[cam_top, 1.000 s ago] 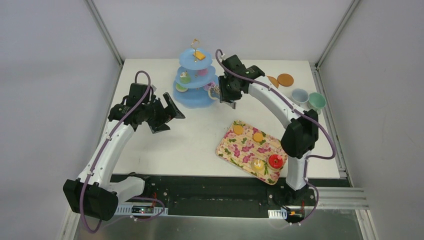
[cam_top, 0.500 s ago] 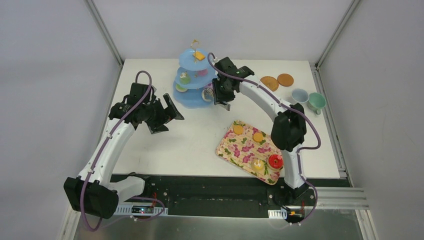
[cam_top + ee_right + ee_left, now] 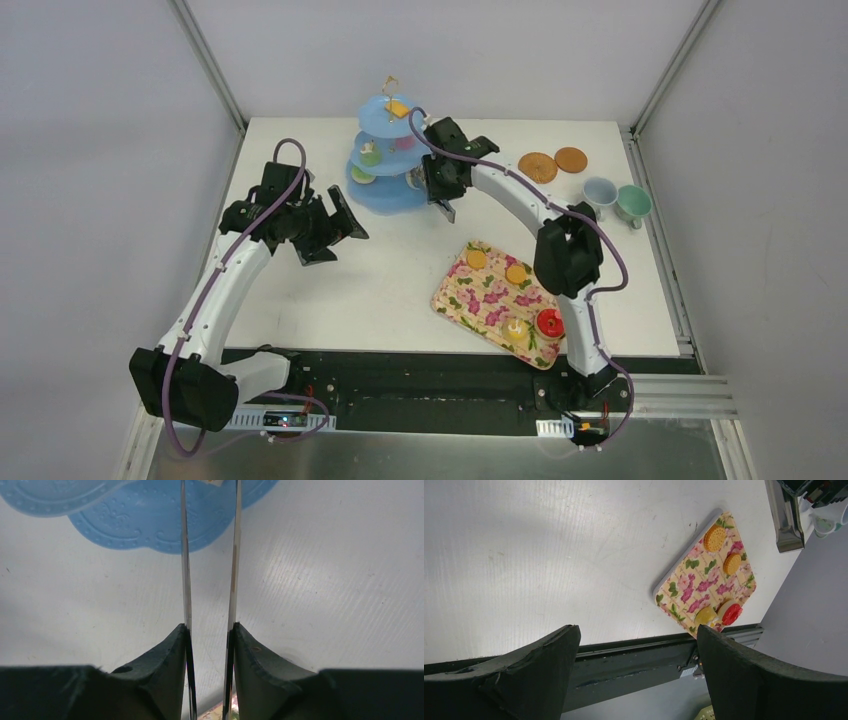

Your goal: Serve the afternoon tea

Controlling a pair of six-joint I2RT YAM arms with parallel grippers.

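**Near edge.** A flowered tray [image 3: 490, 295] lies askew on the white table [image 3: 380, 290], right of centre and just in front of the right arm's base. It carries four sweets. A red donut [image 3: 549, 322] and a yellow-topped cupcake [image 3: 516, 327] sit side by side at its near end. Two orange biscuits [image 3: 477, 258] sit at its far end, a little apart from each other.

**Middle, left.** The left gripper [image 3: 636, 635] hovers above bare table, well apart from both the tray and the stand. Its fingers [image 3: 524, 670] are spread wide, and nothing lies between them.

**Middle, centre.** The right gripper [image 3: 441, 205] hangs at the right edge of the bottom tier of a blue three-tier stand [image 3: 385, 198]. In the right wrist view its two thin blades run nearly parallel, with only a narrow gap. A small pale sweet [image 3: 214, 482] shows between their tips at the top edge of that view. It is mostly cut off, so it cannot be told whether the blades clamp it.

**Stand.** The tiers bear further sweets:
- Bottom tier: a green piece [image 3: 362, 176].
- Middle tier: a green piece [image 3: 370, 155] and a pink piece [image 3: 405, 143].
- Top tier: a yellow-orange piece [image 3: 398, 108].

These are too small for their kinds to be told.

**Far right.** Two cups stand just beside each other near the table's right edge, one pale blue [image 3: 600, 190] and one green [image 3: 633, 202]. Beyond them, two brown round coasters [image 3: 537, 166] lie flat side by side, well apart from the tray.
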